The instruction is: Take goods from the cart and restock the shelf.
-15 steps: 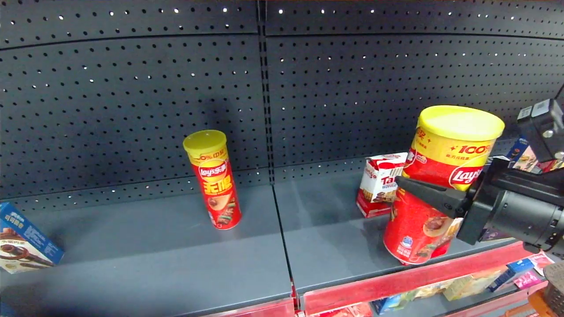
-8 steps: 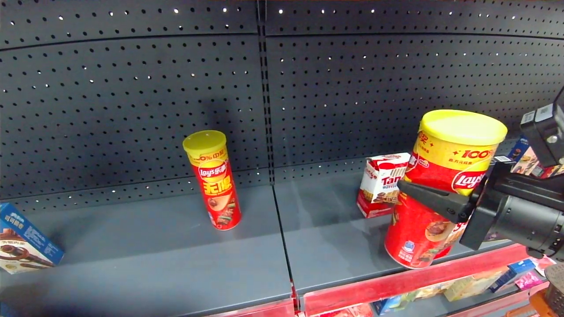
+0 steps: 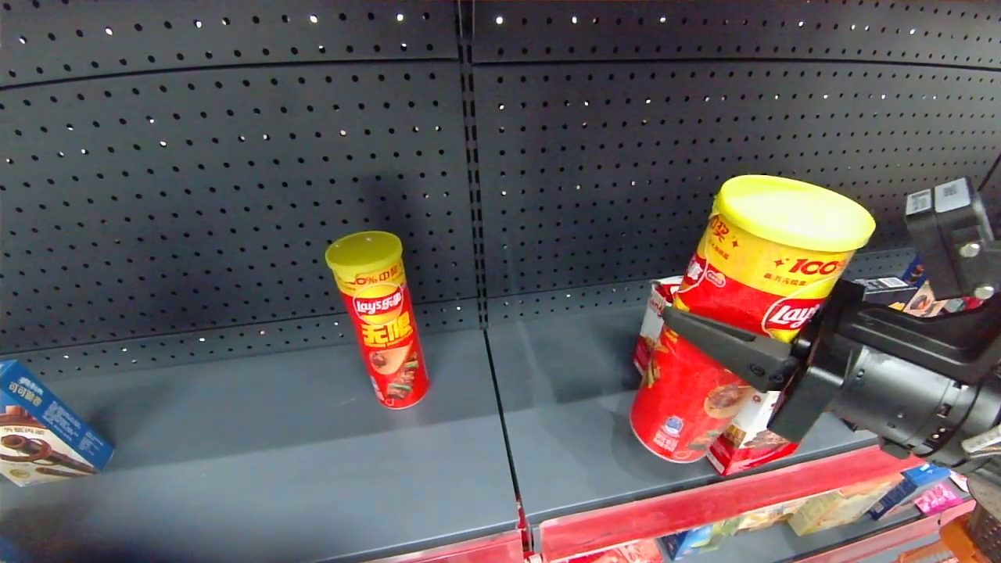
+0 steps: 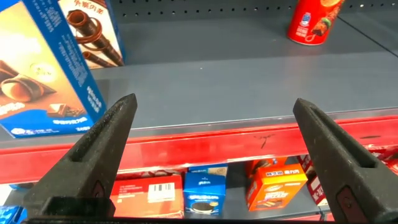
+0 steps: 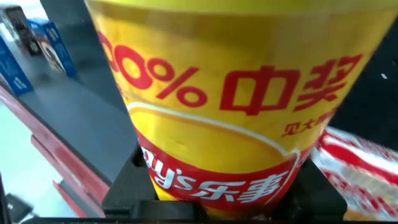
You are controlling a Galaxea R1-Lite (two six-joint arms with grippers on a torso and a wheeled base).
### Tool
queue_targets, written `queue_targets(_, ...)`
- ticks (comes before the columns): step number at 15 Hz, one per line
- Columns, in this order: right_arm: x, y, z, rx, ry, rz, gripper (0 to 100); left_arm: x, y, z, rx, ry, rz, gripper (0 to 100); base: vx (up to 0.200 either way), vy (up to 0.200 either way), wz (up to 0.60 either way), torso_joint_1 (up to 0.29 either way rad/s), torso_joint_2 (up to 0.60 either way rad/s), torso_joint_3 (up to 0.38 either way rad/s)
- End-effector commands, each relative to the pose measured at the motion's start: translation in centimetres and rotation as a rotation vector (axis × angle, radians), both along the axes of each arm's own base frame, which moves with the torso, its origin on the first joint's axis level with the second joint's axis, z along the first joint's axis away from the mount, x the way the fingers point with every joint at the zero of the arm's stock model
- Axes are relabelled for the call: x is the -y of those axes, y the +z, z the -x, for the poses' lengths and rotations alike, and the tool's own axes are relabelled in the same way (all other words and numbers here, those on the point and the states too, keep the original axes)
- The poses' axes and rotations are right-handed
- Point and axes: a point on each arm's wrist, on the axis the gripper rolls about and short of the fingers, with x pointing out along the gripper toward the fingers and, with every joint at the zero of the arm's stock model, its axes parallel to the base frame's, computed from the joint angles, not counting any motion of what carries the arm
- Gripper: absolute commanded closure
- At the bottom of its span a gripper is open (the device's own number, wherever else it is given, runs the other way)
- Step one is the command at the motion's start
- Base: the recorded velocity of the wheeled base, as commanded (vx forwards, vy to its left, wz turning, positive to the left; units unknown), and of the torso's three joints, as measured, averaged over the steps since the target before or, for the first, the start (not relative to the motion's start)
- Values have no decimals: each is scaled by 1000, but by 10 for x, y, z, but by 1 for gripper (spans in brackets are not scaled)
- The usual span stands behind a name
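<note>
Head view has the dark grey shelf [image 3: 313,438] across the whole scene, and the chip canister [image 3: 751,313] hangs tilted over its right bay, yellow lid leaning toward the pegboard and base low near the front lip. I cannot tell whether the base touches the board. The right gripper [image 3: 731,336] is clamped around the canister's middle, one black finger lying across the label. To place it well, I would bring the canister upright before lowering it, so the base lands flat and not on its rim. It should be set well in from the red edge strip. A red-and-white wafer box [image 3: 651,313] sits just behind it and could be nudged, so a spot further left looks safer. The matching upright canister [image 3: 379,320] in the left bay gives a line to follow. The left gripper [image 4: 214,102] is spread wide and empty beside a blue biscuit box [image 4: 43,62] at the shelf's left end.
</note>
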Motion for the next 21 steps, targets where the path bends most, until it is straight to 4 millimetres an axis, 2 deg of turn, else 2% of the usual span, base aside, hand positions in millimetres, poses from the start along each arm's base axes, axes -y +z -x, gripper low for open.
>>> queue_targets(1,-5,-15,-4,-55,27,24,100,0,0,0,-1,-1,1,0,0,0,0,0,0,0)
queue_targets(4,2,-21,7,-56,48,14,100,0,0,0,-1,1,1,0,0,0,0,0,0,0)
queue_targets(10,-2,-22,9,-61,72,21,100,0,0,0,-3,12,-8,0,0,0,0,0,0,0)
queue_targets(16,-1,-23,9,-63,66,18,100,0,-1,0,-5,9,-8,0,-200,0,0,3,5,3)
queue_targets(21,2,-21,11,-39,56,-1,100,0,0,0,-3,9,-5,0,0,0,0,0,0,0)
